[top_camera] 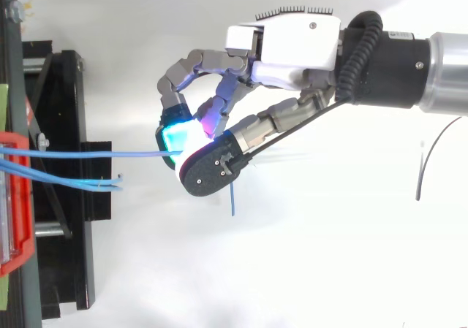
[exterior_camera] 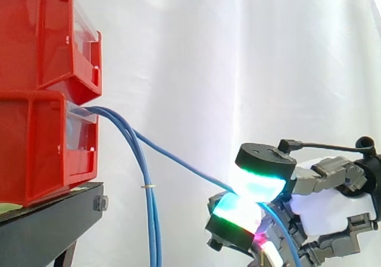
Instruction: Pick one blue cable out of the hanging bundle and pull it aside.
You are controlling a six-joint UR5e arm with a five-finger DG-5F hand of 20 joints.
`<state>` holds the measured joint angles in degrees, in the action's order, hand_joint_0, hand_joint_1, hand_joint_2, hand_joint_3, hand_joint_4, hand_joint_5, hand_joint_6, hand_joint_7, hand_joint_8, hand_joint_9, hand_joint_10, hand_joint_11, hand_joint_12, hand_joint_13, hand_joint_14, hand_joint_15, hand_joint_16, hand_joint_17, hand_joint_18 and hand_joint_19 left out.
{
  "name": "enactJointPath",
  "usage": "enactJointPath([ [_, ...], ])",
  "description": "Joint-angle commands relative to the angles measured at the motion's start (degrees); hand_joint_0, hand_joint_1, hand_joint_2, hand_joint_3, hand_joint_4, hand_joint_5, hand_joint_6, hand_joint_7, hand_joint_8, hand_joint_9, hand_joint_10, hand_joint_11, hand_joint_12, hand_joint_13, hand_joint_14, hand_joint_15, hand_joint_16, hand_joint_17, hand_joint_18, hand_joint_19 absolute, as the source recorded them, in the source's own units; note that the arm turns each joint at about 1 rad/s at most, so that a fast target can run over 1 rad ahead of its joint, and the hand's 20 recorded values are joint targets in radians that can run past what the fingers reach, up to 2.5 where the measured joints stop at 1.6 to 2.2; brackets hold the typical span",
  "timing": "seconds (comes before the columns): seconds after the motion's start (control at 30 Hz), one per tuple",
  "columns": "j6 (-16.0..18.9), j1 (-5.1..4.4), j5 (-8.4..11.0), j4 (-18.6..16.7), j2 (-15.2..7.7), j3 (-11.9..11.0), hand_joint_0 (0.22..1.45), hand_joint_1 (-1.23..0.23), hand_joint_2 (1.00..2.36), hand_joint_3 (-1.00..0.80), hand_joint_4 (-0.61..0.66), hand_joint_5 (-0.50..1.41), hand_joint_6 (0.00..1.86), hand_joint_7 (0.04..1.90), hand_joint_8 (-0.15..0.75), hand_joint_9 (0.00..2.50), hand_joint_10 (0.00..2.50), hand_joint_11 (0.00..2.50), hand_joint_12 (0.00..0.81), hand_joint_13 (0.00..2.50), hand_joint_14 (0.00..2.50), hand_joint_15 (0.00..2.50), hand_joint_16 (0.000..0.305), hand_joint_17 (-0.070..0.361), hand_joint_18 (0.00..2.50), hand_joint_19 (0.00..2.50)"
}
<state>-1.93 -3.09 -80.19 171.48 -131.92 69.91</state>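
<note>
In the side view, two red plastic bins [exterior_camera: 44, 100] stood one on the other upon the black metal stand [exterior_camera: 50, 216], before the white curtain [exterior_camera: 238, 53]. A bundle of thin blue cables [exterior_camera: 153, 225] came out of the lower bin and hung straight down, kept together by a small pale tie [exterior_camera: 149, 187]. One thin blue cable [exterior_camera: 178, 159] ran apart from the bundle, slanting to the right and down into the robot's grey and white hand [exterior_camera: 327, 210]. The hand was clamped on this cable between two glowing cyan fingertips [exterior_camera: 262, 187], probably because a flat pinch holds such a thin thing without slipping. The cable looked straight and tight, so I judge that the pull aside was well advanced.

In the top view, the hand [top_camera: 285, 58] lay well away from the stand [top_camera: 62, 196], its fingers curled toward the thumb. The single cable [top_camera: 95, 153] ran level from the bin's rim [top_camera: 16, 196] to the pads, while the rest of the bundle [top_camera: 88, 184] remained near the stand. A short free end [top_camera: 232, 200] stuck out past the thumb.
</note>
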Motion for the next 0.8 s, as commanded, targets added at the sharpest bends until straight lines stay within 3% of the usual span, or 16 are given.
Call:
enactJointPath([
  [0.0, 0.0, 0.02, -0.05, 0.0, 0.0, 0.0, 0.85, -0.89, 1.02, -0.15, -0.14, -0.14, 0.95, 1.62, 0.195, 1.19, 0.02, 0.61, 0.298, 0.82, 0.02, 0.64, 0.035, 0.078, 0.56, 0.74],
  [0.77, 0.0, 0.02, -0.05, 0.0, 0.0, 0.0, 0.85, -0.89, 1.02, -0.15, -0.15, -0.14, 0.95, 1.61, 0.196, 1.19, 0.02, 0.61, 0.3, 0.82, 0.02, 0.64, 0.035, 0.078, 0.57, 0.74],
])
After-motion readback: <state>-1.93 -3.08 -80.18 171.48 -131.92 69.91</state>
